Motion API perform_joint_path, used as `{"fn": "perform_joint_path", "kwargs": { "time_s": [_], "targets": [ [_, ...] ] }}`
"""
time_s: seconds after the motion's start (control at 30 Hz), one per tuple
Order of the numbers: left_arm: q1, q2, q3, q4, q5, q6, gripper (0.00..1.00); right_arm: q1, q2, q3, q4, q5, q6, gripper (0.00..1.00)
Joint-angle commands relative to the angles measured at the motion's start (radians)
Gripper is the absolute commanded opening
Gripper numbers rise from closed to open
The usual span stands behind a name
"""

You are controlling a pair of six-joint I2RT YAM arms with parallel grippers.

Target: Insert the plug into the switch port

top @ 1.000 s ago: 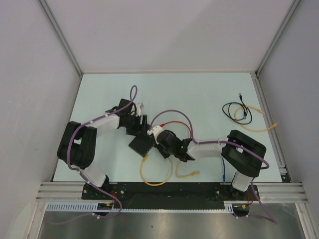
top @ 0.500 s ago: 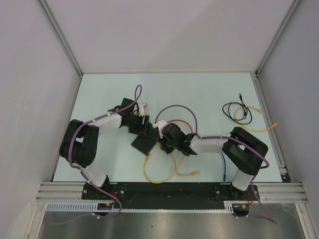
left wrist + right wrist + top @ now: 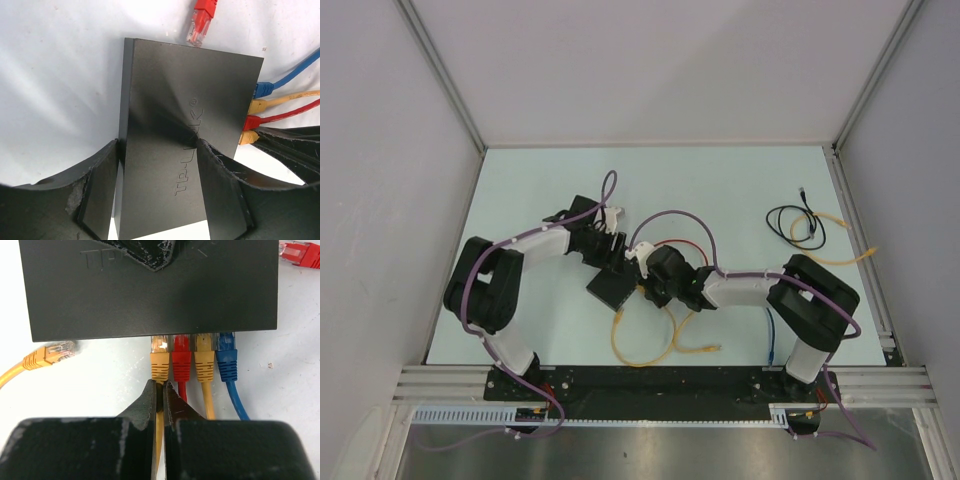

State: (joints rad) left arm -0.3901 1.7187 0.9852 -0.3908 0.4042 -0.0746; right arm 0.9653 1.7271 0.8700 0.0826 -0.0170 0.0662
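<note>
Black, rough-edged plastic fingers of the right gripper [image 3: 161, 389] are pressed all but together. They pinch the thin yellow cable [image 3: 159, 435] just behind the yellow moulded plug with a clear glossy tip [image 3: 160, 360]. That plug sits nose-in at a socket on the near long edge of the flat matte-black rectangular switch [image 3: 150, 295]. Three other ribbed boots stand tight beside it toward three o'clock: a red plug [image 3: 181, 360], a second yellow plug [image 3: 204, 360] and a blue plug [image 3: 226, 360]. At nine o'clock from the row a loose yellow plug [image 3: 50, 354] lies apart from the casing. Over the switch's smooth lid, with its raised lettering, the left gripper [image 3: 157, 145] holds its broad, scuffed black jaws well apart. One jaw is by the wall opposite the sockets and the other is over the lid; whether they press on it I cannot tell. At one o'clock a loose red plug with a clear tip [image 3: 302, 254] lies just beside a short end. From above, the switch rests toward eight o'clock of the middle of the pale green table [image 3: 720, 190]. A loop of thin black and yellow cables [image 3: 810, 228] lies well apart at three o'clock.
</note>
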Motion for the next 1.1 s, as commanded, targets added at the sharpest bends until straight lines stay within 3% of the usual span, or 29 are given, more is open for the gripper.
{"fn": "perform_joint_path", "kwargs": {
  "time_s": [0.0,0.1,0.23,0.33,0.47,0.63,0.73,0.87,1.07],
  "targets": [
    [-0.138,0.071,-0.042,-0.105,0.283,-0.010,0.63,0.009,-0.044,0.050,0.290,-0.012,-0.037,0.00],
    [-0.141,0.064,-0.045,-0.100,0.277,-0.016,0.64,0.012,-0.032,0.060,0.275,-0.003,-0.020,0.00],
    [-0.113,0.044,-0.007,-0.129,0.087,-0.031,0.64,0.007,-0.015,0.061,0.176,0.017,0.042,0.00],
    [-0.055,0.030,0.029,-0.140,-0.034,-0.056,0.65,0.004,-0.012,0.061,0.068,0.044,0.110,0.13],
    [-0.009,0.001,0.070,-0.143,-0.157,-0.062,0.73,0.003,-0.055,0.060,-0.056,0.081,0.152,0.42],
    [0.010,-0.056,0.081,-0.152,-0.243,-0.062,0.82,-0.057,-0.173,0.060,-0.232,0.094,0.179,0.60],
    [0.019,-0.131,0.073,-0.152,-0.315,-0.067,0.88,-0.141,-0.280,0.060,-0.320,0.103,0.172,0.66],
    [0.022,-0.257,0.047,-0.129,-0.378,-0.077,0.99,-0.344,-0.389,0.060,-0.411,0.138,0.185,0.69],
    [0.022,-0.454,-0.028,-0.053,-0.370,-0.093,0.99,-0.770,-0.429,0.060,-0.405,0.170,0.181,0.70]
  ]
}}
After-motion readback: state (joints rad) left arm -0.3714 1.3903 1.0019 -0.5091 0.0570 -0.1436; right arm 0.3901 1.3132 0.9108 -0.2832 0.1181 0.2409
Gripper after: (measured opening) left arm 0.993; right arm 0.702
